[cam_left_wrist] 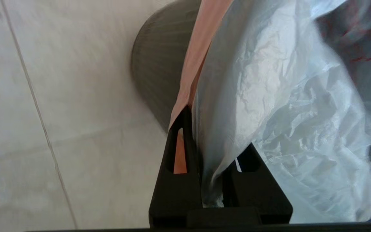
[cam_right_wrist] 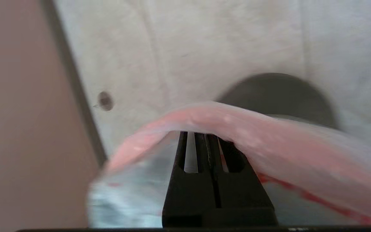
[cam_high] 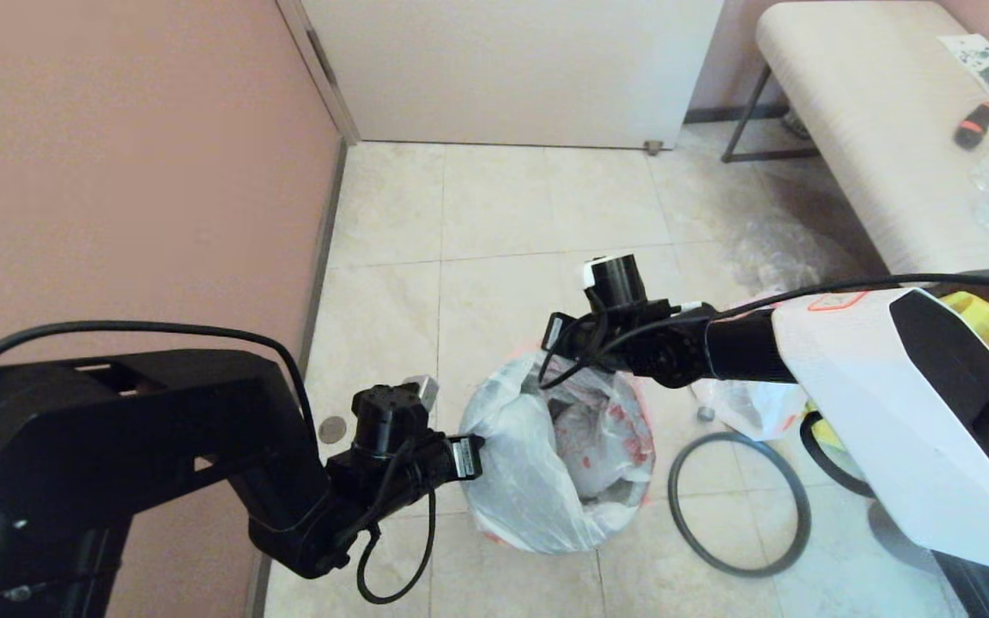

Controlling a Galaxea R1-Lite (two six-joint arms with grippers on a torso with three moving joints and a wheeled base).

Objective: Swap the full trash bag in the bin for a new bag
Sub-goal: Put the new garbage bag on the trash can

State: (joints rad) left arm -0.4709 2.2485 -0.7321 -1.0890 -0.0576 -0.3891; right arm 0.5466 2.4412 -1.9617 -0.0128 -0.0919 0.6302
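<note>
Bag (cam_high: 529, 481) draped in and over the bin (cam_left_wrist: 159, 64), mouth open, on the tile floor (cam_high: 494, 215) near the pink wall (cam_high: 117, 172).
Left gripper (cam_high: 470, 455) at the bag's left rim; jaws clamped on a fold of white film (cam_left_wrist: 211, 167), pink edge strip running past the outer finger (cam_left_wrist: 179, 180).
Right gripper (cam_high: 559, 360) at the far rim; jaws closed together on the pink edge (cam_right_wrist: 224, 122), film stretched over the fingertips.
Bin's dark wall visible below the bag in both wrist views, mostly hidden in head view.
Grey hoop rim (cam_high: 739, 502) flat on the floor, just right of the bin, apart from it.
Lumpy white bag (cam_high: 752, 403) on the floor beyond the hoop, under the right arm.
Bench surface (cam_high: 855, 129) far right.
</note>
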